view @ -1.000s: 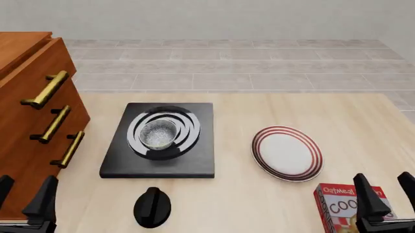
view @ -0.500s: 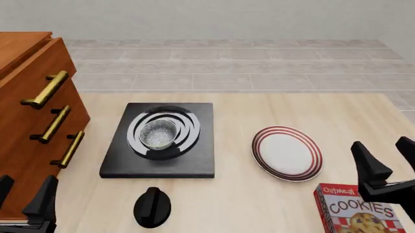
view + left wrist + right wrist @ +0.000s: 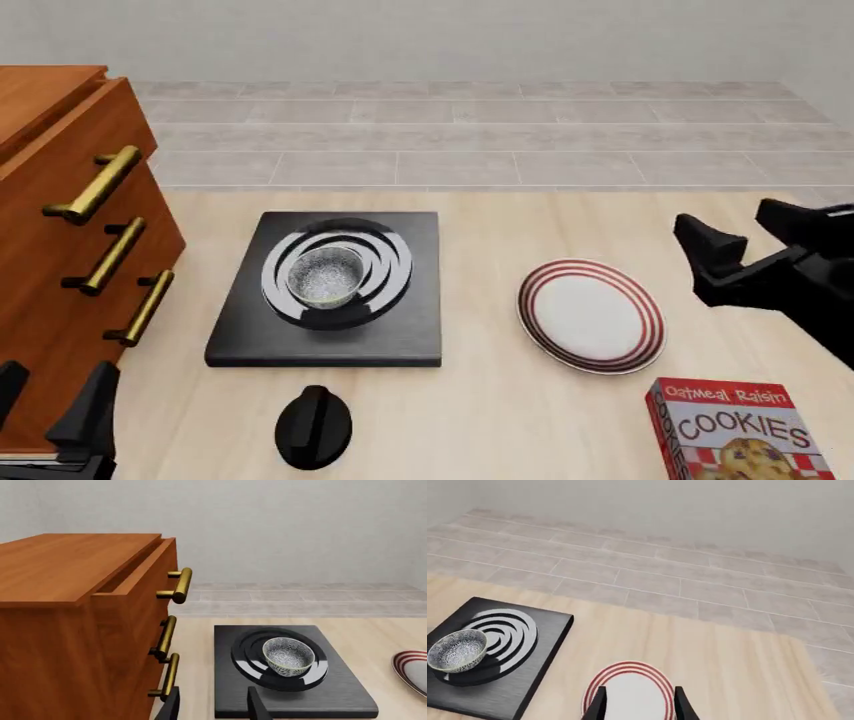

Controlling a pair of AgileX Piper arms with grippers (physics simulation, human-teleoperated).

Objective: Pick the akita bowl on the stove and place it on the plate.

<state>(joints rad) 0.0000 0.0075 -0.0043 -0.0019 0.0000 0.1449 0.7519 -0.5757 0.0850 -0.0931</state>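
Right pincer: open and empty, raised above the worktop just right of the plate; two dark fingers spread apart.
Left pincer: at the near left corner beside the dresser, fingers parted, nothing between them.
Worktop: pale wood grain; beyond its far edge a grey tiled floor runs to a plain pale wall.
Plate: white with red rings, flat on the worktop right of the stove, nothing on it.
Stove: black slab with silver-white rings, left of centre.
Akita bowl: upright on the burner rings, speckled inside, nothing in it.
Front view only: black round knob near the stove's front edge; oatmeal raisin cookies box at the near right corner.
Left wrist and front views: dresser top and its top drawer standing slightly open; brass handles.
Right wrist view: plate lies just past the fingertips; bowl well apart.
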